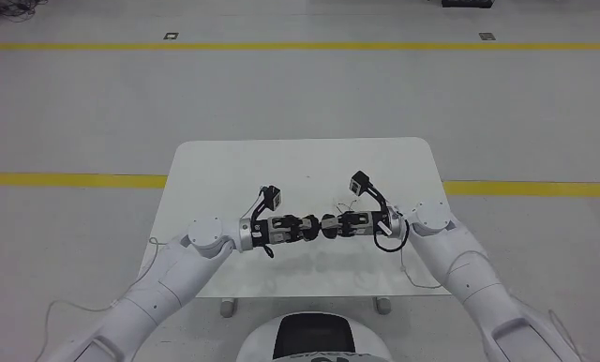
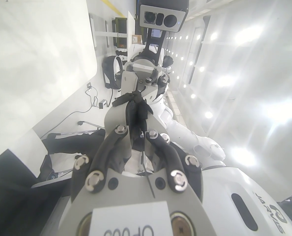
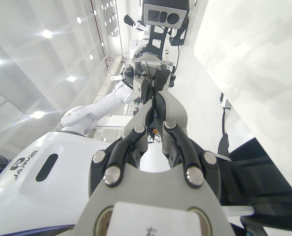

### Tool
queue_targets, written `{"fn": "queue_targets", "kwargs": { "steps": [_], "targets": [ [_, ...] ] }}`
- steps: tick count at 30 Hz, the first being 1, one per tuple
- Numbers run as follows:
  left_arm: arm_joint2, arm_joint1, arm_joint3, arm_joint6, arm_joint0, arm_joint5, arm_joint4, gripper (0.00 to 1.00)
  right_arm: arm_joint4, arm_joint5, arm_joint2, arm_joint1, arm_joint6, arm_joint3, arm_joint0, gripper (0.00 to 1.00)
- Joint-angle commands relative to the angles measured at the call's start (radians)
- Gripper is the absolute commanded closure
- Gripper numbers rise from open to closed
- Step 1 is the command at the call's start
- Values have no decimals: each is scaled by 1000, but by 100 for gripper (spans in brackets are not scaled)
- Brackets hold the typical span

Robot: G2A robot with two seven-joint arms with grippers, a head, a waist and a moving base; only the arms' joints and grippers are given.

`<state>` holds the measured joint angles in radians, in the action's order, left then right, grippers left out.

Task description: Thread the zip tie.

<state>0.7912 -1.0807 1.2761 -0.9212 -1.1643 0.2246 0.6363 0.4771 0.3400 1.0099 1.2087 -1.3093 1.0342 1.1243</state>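
Observation:
My two grippers meet tip to tip above the front middle of the white table (image 1: 300, 165). The left gripper (image 1: 313, 227) comes in from the left and the right gripper (image 1: 331, 223) faces it from the right. The zip tie (image 2: 147, 173) is a thin black strip running back from between the left gripper's shut fingers (image 2: 116, 121) toward its palm. In the right wrist view the right gripper (image 3: 154, 100) is shut, its ribbed black pads (image 3: 160, 109) pressed close, right against the left gripper (image 3: 152, 83). The zip tie's head is hidden between the fingertips.
The tabletop under the arms is bare white, with its front edge just below the grippers. Grey floor with yellow lines (image 1: 300, 46) surrounds the table. Each wrist carries a black camera block (image 1: 360, 184) that stands up beside the meeting point.

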Motion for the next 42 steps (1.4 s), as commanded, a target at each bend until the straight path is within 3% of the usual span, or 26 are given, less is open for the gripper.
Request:
{"fn": "queue_targets", "kwargs": {
  "steps": [1,11,22,25,29,32,42],
  "targets": [
    [1,0,-3,1,1,2,-1,100,6,0,5,-1,1,-3,0,0],
    [5,-1,-5,17,3,13,-25,100,11,0,57,-14,10,18,26,0],
    [5,-1,-4,26,7,24,-47,100,9,0,58,-15,12,18,27,0],
    [5,6,17,125,7,57,-209,100,9,0,58,-15,12,18,27,0],
    [49,27,49,215,-11,112,-365,100,9,0,58,-15,12,18,27,0],
    [97,46,80,248,-39,115,-432,100,9,0,58,-15,12,18,27,0],
    [214,87,150,240,-125,115,-460,100,9,0,58,-15,12,18,27,0]
  ]
}}
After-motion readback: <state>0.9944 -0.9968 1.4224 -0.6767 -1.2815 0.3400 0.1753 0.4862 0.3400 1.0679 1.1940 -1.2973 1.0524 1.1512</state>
